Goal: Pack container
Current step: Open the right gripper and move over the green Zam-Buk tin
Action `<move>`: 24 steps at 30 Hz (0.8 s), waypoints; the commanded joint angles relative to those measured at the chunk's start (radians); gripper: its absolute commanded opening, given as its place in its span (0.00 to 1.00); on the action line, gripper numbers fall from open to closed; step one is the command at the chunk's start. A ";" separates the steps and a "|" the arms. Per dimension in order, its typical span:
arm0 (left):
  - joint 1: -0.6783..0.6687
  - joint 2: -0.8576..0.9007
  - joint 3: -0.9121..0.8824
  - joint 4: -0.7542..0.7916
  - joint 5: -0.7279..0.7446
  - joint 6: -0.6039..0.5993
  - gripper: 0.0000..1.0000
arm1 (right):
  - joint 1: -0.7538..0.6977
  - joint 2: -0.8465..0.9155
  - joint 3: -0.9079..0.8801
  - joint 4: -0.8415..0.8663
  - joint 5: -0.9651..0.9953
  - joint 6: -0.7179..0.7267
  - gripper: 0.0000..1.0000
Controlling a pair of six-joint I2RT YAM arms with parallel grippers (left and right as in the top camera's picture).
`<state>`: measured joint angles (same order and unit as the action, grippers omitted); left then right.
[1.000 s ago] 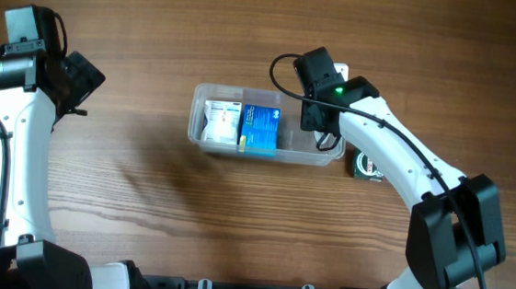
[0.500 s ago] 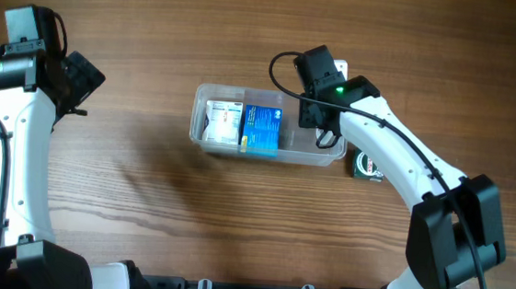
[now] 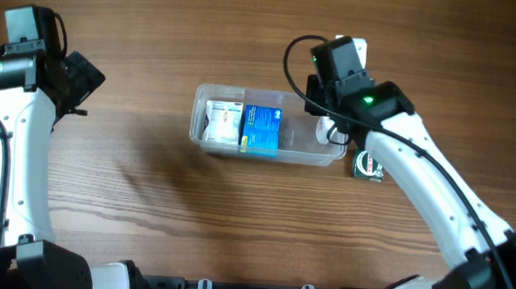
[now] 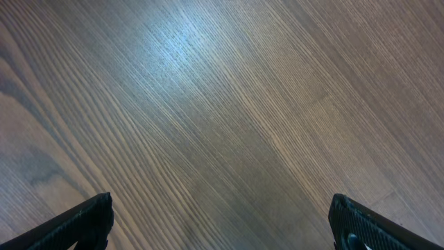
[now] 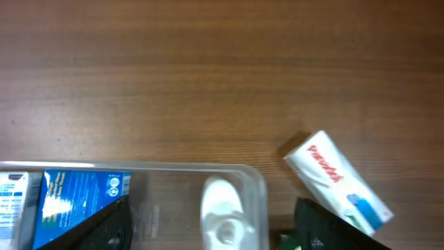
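Note:
The clear container lies mid-table and holds a white box, a blue box and a small white bottle at its right end. My right gripper hangs over that right end. In the right wrist view its fingers stand wide apart on either side of the white bottle without touching it, so my right gripper is open. The container's rim and the blue box show there too. My left gripper is open over bare wood, far left.
A white carton with red lettering lies just right of the container, partly hidden behind my right wrist in the overhead view. A small dark green item sits by the container's near right corner.
My right gripper has opened wider and moved up, still over the container's right end. The white bottle still lies partly hidden in the container. The left arm has not moved.

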<state>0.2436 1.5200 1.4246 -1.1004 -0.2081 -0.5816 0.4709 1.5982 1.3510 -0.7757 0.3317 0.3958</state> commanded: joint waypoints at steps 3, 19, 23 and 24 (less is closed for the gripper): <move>0.005 -0.013 0.014 0.000 0.002 0.000 1.00 | -0.137 -0.098 0.026 -0.083 -0.029 -0.005 0.75; 0.005 -0.013 0.014 0.000 0.002 0.000 1.00 | -0.279 -0.097 -0.201 -0.143 -0.261 0.016 0.04; 0.005 -0.013 0.014 0.000 0.002 0.000 1.00 | -0.278 -0.097 -0.270 -0.064 -0.347 0.000 0.04; 0.005 -0.013 0.014 0.000 0.002 0.000 1.00 | -0.278 -0.097 -0.278 -0.050 -0.362 -0.001 0.04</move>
<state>0.2436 1.5200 1.4246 -1.1000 -0.2081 -0.5816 0.1928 1.5078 1.1049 -0.8577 0.0639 0.3920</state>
